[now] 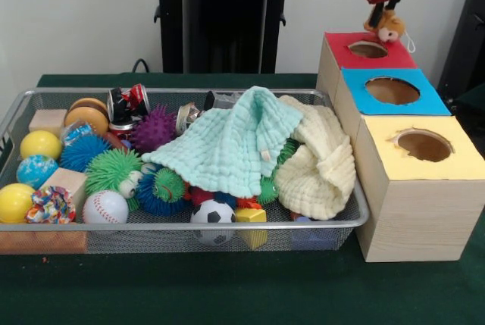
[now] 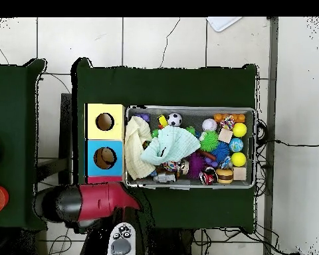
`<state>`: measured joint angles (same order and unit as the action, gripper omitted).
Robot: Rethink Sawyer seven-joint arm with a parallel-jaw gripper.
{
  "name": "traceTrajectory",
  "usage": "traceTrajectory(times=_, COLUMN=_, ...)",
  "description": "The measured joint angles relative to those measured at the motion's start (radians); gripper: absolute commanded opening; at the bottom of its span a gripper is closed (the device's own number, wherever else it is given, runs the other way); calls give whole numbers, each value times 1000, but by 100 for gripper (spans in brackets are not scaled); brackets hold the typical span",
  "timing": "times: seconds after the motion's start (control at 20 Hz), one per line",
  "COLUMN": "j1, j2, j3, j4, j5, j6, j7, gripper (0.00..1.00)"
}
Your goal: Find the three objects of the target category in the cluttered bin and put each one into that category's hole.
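Gripper (image 1: pixel 385 8) above the red hole (image 1: pixel 368 49) of the wooden box (image 1: pixel 413 211), fingers closed on a small orange-tan plush toy (image 1: pixel 386 27) hanging just over the hole's far rim. In the overhead view the arm (image 2: pixel 89 202) covers the red end of the box. The mesh bin (image 1: pixel 182 238), beside the box on the green tabletop (image 1: pixel 227 287), holds balls, blocks, a mint cloth (image 1: pixel 227 147) and a cream cloth (image 1: pixel 318 166).
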<state>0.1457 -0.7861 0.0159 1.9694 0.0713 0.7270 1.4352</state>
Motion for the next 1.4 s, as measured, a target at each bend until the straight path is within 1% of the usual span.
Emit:
traceTrajectory(times=0.05, j1=-5, j2=10, j3=0, j4=-21, j5=0, j6=-25, j7=0, gripper=0)
traceTrajectory(times=0.15, j1=-9, j2=15, j3=0, j4=-33, j5=0, j6=-36, j7=0, gripper=0)
traceTrajectory(times=0.45, j1=-38, j2=30, j3=0, j4=-70, j5=-11, j6=-45, j7=0, gripper=0)
traceTrajectory(times=0.8, j1=-76, j2=42, j3=0, j4=-77, j5=-51, j6=-53, j7=0, gripper=0)
traceTrajectory(times=0.85, j1=-85, j2=42, j3=0, j4=-77, j5=-60, j6=-53, j7=0, gripper=100)
traceTrajectory(times=1.4, j1=-103, j2=42, j3=1, j4=-75, j5=-61, j6=-53, j7=0, gripper=100)
